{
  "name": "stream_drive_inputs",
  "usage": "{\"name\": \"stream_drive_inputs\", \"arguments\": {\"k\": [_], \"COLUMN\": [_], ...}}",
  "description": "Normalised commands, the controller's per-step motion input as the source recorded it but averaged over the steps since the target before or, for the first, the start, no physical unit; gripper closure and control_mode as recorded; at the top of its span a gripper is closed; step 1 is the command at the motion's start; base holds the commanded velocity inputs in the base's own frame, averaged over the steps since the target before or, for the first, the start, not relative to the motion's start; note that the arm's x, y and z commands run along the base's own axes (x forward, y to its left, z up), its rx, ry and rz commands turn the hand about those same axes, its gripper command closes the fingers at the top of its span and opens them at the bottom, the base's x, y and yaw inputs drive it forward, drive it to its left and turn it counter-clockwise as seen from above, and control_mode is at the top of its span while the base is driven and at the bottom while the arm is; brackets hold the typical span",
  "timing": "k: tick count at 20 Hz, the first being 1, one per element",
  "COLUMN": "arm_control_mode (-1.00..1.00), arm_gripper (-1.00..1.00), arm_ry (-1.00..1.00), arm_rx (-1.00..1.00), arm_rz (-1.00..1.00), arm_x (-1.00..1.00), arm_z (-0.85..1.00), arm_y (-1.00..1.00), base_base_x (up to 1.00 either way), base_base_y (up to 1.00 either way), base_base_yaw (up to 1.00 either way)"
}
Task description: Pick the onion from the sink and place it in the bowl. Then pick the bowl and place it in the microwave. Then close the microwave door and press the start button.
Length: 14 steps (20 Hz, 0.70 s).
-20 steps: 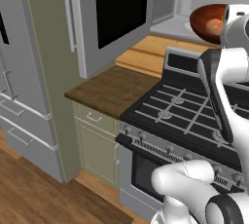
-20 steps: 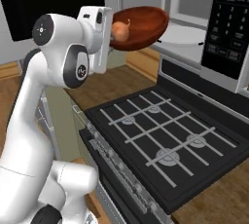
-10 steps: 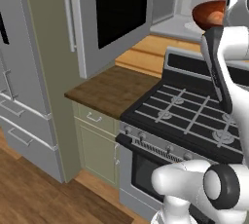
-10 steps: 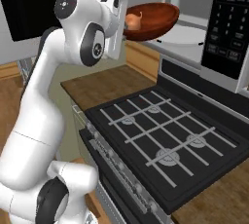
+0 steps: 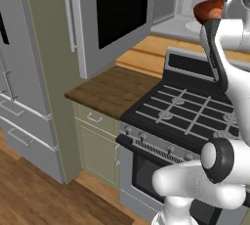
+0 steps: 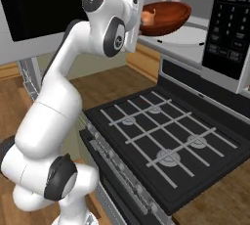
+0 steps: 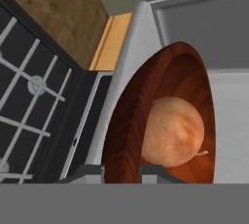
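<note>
The glossy reddish-brown bowl (image 6: 168, 17) hangs in the air, tilted, in front of the open microwave (image 6: 229, 28), above the edge of its white turntable plate (image 6: 190, 37). The orange-tan onion (image 6: 148, 17) lies inside the bowl (image 7: 185, 72), against its lower side. My gripper (image 6: 139, 21) is shut on the bowl's near rim, one finger on each side of the wall. In the hand view the onion (image 7: 172, 130) rests just above my gripper (image 7: 121, 172). The microwave door (image 5: 114, 11) stands swung open to the left, with its long handle (image 5: 72, 13). The bowl's rim (image 5: 207, 10) peeks out beside my arm.
A black gas stove (image 6: 166, 136) with grates lies below the bowl. A wooden counter (image 5: 110, 89) sits left of it over pale cabinets (image 5: 95, 141). A grey fridge (image 5: 24, 72) stands at the far left.
My arm has risen and carried the bowl with the onion to the right, closer to the microwave's opening. The bowl has stayed in my grip.
</note>
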Motion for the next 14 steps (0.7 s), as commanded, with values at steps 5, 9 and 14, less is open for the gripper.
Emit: {"name": "stream_drive_inputs", "arguments": {"k": [5,9,14], "arm_control_mode": [-1.0,-1.0,-1.0], "arm_gripper": [1.0,1.0,1.0], "arm_ry": [0.0,0.0,0.0], "arm_rx": [0.0,0.0,0.0], "arm_rz": [0.0,0.0,0.0], "arm_x": [0.78,0.78,0.64], "arm_z": [-0.2,-0.24,-0.19], "arm_y": [-0.37,-0.33,-0.35], "base_base_x": [0.0,0.0,0.0], "base_base_y": [0.0,0.0,0.0], "base_base_yaw": [0.0,0.0,0.0]}}
